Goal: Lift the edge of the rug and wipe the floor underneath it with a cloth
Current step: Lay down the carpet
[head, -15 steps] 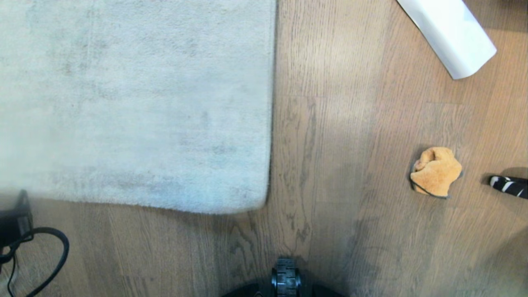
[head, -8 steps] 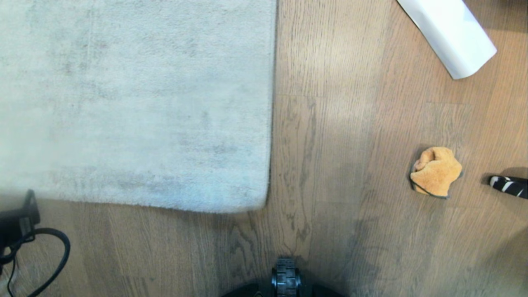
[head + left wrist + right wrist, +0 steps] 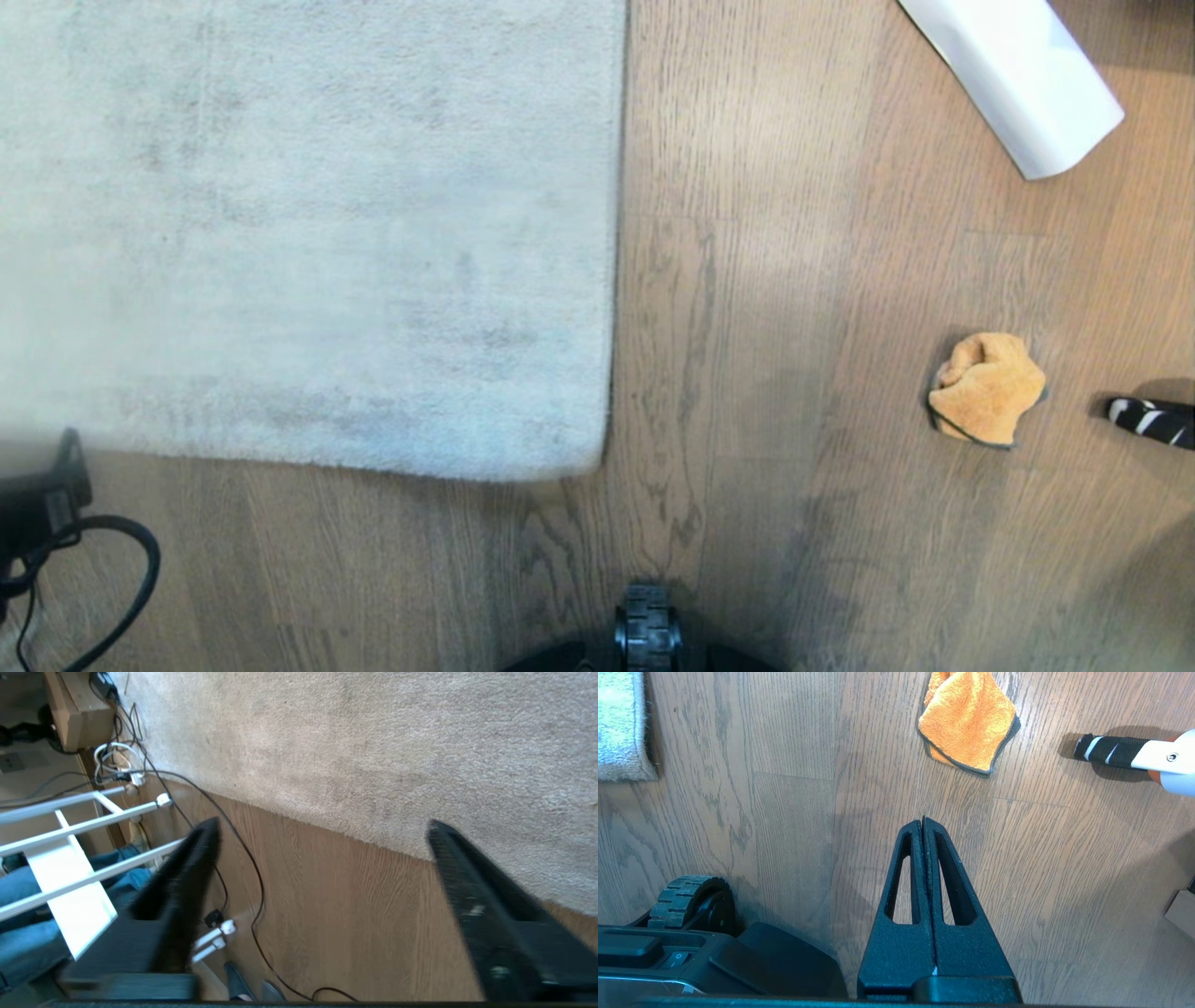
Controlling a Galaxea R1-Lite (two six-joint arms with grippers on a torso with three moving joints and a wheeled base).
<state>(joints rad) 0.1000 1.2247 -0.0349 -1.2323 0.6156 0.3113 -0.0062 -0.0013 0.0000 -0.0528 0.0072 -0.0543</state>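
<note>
The left pincer (image 3: 322,828) hangs with its two black fingers (image 3: 187,868) spread wide and nothing between them, above the strip of brown-grey wood-grain plank floor (image 3: 336,914) beside the near edge of the light grey short-pile rectangular rug (image 3: 373,742). In the head view only a dark part of that arm with a looped black cable (image 3: 131,579) shows at about 8 o'clock.

The right pincer (image 3: 923,820) is closed, its black fingers pressed flat together and holding nothing, over bare floor (image 3: 794,812) with its tips toward the cloth.

In the head view the rug (image 3: 308,233) fills the span from 9 to 12 o'clock, lying flat; its right edge runs straight from 12 o'clock toward the centre, and its rounded near corner sits just below centre. The small orange-tan fluffy microfibre cloth (image 3: 987,387) with dark edging lies crumpled on the floor (image 3: 747,280) at about 3 o'clock, well apart from the rug; in the right wrist view the cloth (image 3: 966,718) has one corner pointing toward the pincer. A black-and-white striped handle (image 3: 1153,420) lies just beyond the cloth at 3 o'clock, its long axis across the view. A white rolled sheet of paper (image 3: 1018,75) lies at 1 o'clock, tilted. The robot's black wheel (image 3: 647,635) shows at 6 o'clock.
</note>
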